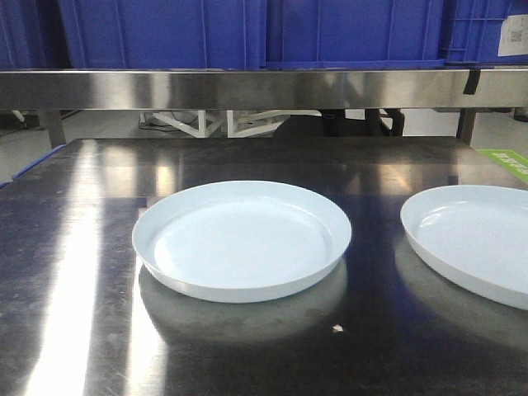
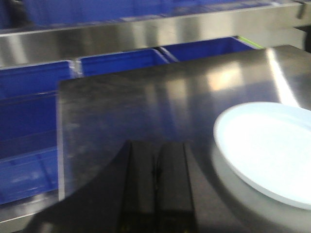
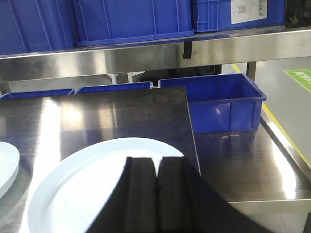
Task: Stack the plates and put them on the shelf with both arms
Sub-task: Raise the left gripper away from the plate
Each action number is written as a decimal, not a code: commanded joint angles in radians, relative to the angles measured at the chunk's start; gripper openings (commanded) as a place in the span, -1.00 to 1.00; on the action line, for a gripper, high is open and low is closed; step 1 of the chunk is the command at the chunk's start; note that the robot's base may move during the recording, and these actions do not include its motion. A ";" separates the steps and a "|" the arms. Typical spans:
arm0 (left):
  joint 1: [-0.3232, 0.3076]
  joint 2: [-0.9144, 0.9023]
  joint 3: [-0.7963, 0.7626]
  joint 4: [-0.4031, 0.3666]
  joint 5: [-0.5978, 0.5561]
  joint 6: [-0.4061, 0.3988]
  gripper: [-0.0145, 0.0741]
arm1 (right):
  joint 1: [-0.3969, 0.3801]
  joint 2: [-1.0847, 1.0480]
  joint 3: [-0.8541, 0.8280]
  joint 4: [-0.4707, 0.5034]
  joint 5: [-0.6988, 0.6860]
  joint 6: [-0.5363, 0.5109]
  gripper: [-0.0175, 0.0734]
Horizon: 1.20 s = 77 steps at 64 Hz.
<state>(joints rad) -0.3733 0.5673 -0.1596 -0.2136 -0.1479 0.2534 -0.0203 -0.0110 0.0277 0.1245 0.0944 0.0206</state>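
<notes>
Ok, left gripper [image 2: 156, 191]: two black fingers pressed together, only a thin seam between them, nothing held; shows only in its own wrist view, which is blurred.
left arm pose: wrist looks forward and down over the dark counter [image 1: 74, 247]; gripper sits over bare counter just left of the left plate [image 1: 242, 239], not overlapping it; height above the counter can't be told.
left plate: white, round, lying flat on the counter, around mid-counter in the front view.
gap: plates apart, not stacked, a strip of bare counter between the rims.
right plate [image 1: 474, 239]: same white, flat on the counter, cut off by the right edge of the front view.
right gripper [image 3: 155, 194]: black fingers together, a thin seam between them, clamped on nothing.
right arm pose: wrist aimed forward; gripper overlaps the near part of the right plate in its view; above it, not touching. The left plate's rim shows at that view's far left.
shelf [image 1: 247, 89]: brushed steel rail running across behind and above the counter.
blue crates [image 1: 165, 33]: sitting on the shelf, side by side.
lower crate [image 3: 218, 99]: open, blue, below the shelf rail, right of the counter's edge.
crumb [image 1: 337, 328]: small speck on the counter, near the left plate's front right.
</notes>
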 commanded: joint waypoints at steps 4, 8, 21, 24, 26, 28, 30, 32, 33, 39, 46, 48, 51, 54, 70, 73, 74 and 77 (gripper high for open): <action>0.098 -0.016 -0.026 -0.008 -0.089 0.004 -0.49 | -0.007 -0.019 0.002 -0.009 -0.083 -0.004 -0.49; 0.128 -0.029 -0.026 -0.008 -0.085 -0.005 -0.49 | -0.007 -0.019 0.002 -0.009 -0.083 -0.004 -0.49; 0.148 -0.097 -0.030 -0.008 -0.022 -0.083 -0.49 | -0.007 -0.019 0.002 -0.009 -0.083 -0.004 -0.49; 0.148 -0.125 -0.030 -0.008 -0.022 -0.083 -0.49 | -0.007 -0.019 0.002 -0.009 -0.083 -0.004 -0.49; 0.148 -0.154 -0.030 -0.010 -0.022 -0.083 -0.49 | -0.007 -0.019 0.002 -0.009 -0.083 -0.004 -0.49; 0.148 -0.169 -0.030 -0.016 -0.020 -0.083 -0.49 | -0.007 -0.019 0.002 -0.009 -0.083 -0.004 -0.49; 0.148 -0.196 -0.030 -0.020 -0.010 -0.083 -0.49 | -0.007 -0.019 0.002 -0.009 -0.083 -0.004 -0.49; 0.148 -0.224 -0.032 -0.020 0.005 -0.083 -0.49 | -0.007 -0.019 0.002 -0.009 -0.083 -0.004 -0.49; 0.148 -0.234 -0.032 -0.020 0.014 -0.083 -0.49 | -0.007 -0.019 0.002 -0.009 -0.083 -0.004 -0.49; 0.148 -0.309 -0.032 -0.020 0.088 -0.079 -0.49 | -0.007 -0.019 0.002 -0.009 -0.083 -0.004 -0.49; 0.170 -0.366 -0.032 -0.020 0.122 -0.064 -0.49 | -0.007 -0.019 0.002 -0.009 -0.083 -0.004 -0.49; 0.183 -0.380 -0.032 -0.020 0.122 -0.064 -0.49 | -0.007 -0.019 0.002 -0.009 -0.083 -0.004 -0.49; 0.206 -0.394 -0.032 -0.020 0.120 -0.064 -0.49 | -0.007 -0.019 0.002 -0.009 -0.083 -0.004 -0.49; 0.232 -0.402 -0.032 -0.020 0.124 -0.064 -0.49 | -0.007 -0.019 0.002 -0.009 -0.083 -0.004 -0.49; 0.291 -0.404 -0.032 -0.020 0.133 -0.064 -0.49 | -0.007 -0.019 0.002 -0.009 -0.083 -0.004 -0.49; 0.291 -0.404 -0.032 -0.020 0.133 -0.064 -0.49 | -0.007 -0.019 0.002 -0.009 -0.083 -0.004 -0.49; 0.291 -0.404 -0.032 -0.020 0.133 -0.064 -0.49 | -0.007 -0.019 0.002 -0.009 -0.083 -0.004 -0.49; 0.291 -0.404 -0.032 -0.020 0.133 -0.064 -0.49 | -0.007 -0.019 0.002 -0.009 -0.083 -0.004 -0.49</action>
<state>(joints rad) -0.0843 0.1535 -0.1596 -0.2256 0.0591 0.1910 -0.0203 -0.0110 0.0277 0.1245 0.0944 0.0206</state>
